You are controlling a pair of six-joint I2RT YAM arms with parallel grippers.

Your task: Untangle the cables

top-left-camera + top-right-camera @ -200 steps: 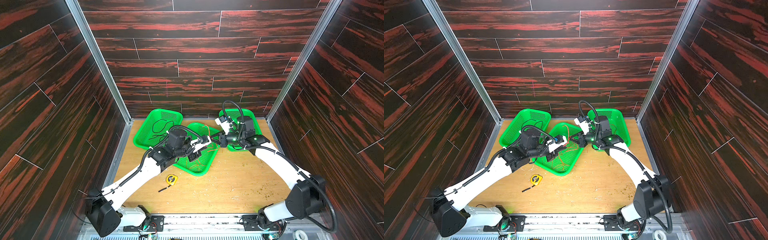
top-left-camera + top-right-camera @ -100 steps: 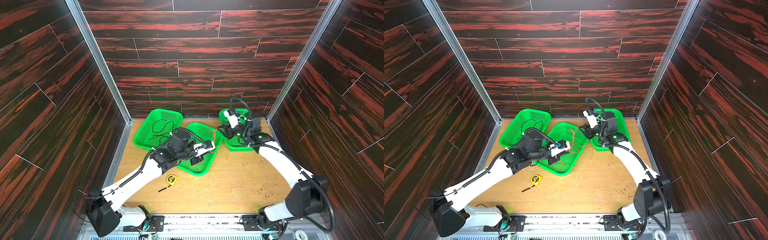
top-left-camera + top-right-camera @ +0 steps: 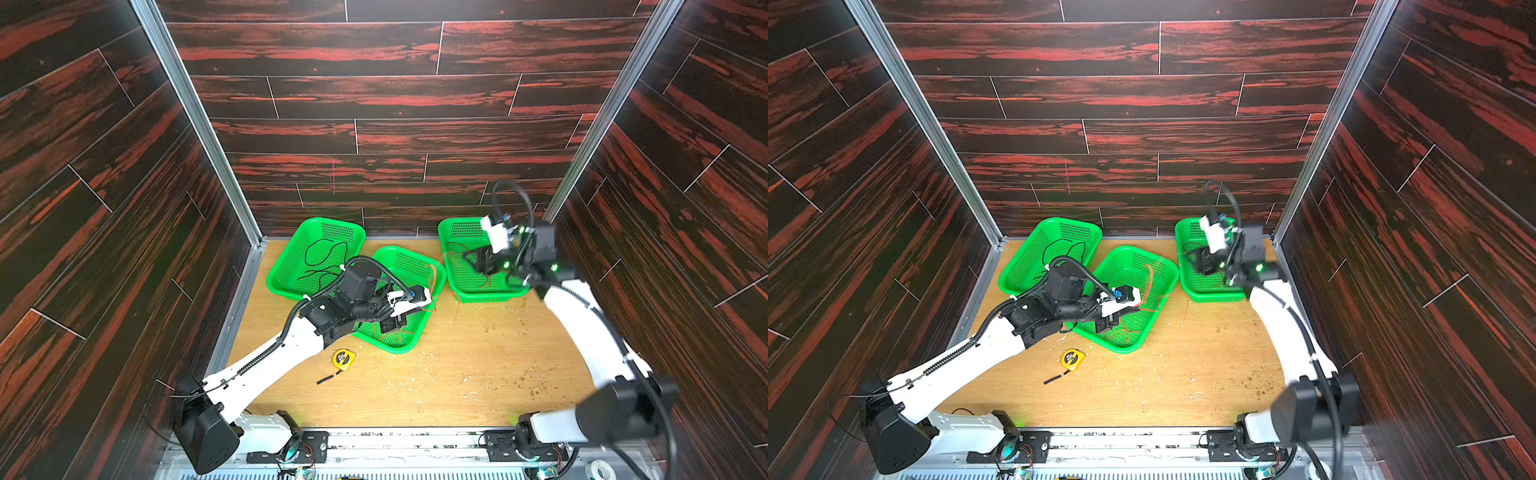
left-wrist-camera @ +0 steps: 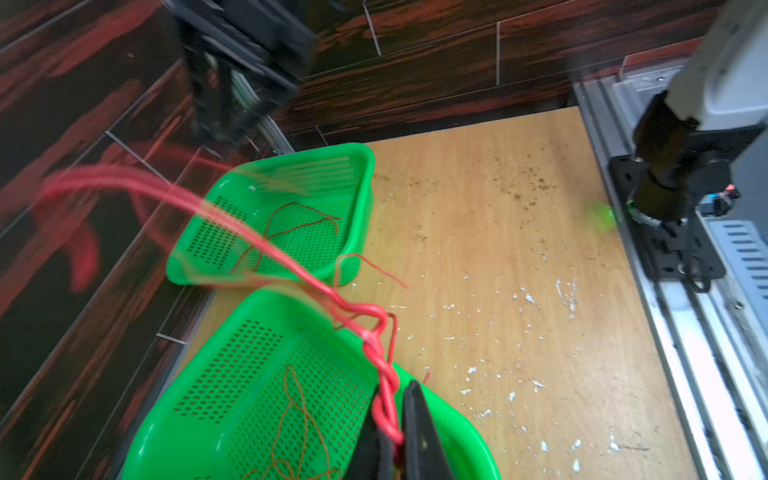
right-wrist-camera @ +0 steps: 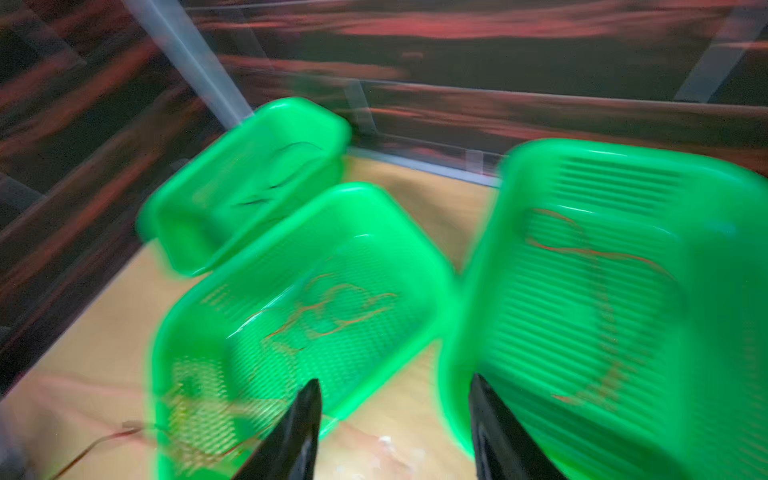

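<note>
In the left wrist view my left gripper [image 4: 395,388] is shut on a twisted red cable [image 4: 376,353] over the middle green basket [image 4: 232,316]. From there the cable sweeps away as a blurred arc. In both top views the left gripper [image 3: 390,326] [image 3: 1106,322] hangs well above that basket and a loose orange cable [image 3: 397,334]. A black cable [image 3: 324,262] loops in the left basket [image 3: 286,286]. My right gripper [image 5: 395,380] [image 3: 482,262] is open and empty over the right basket [image 3: 490,296], where a thin reddish strand [image 3: 484,284] lies.
A yellow tape measure [image 3: 344,358] and a short black stick [image 3: 328,379] lie on the wooden table in front of the middle basket. Crumbs and white flecks dot the table [image 3: 478,374]. Dark panelled walls close in on three sides.
My right gripper has opened, let go of the red cable and swung back to the right over the right basket. The left gripper stays shut on the cable and has shifted slightly.
</note>
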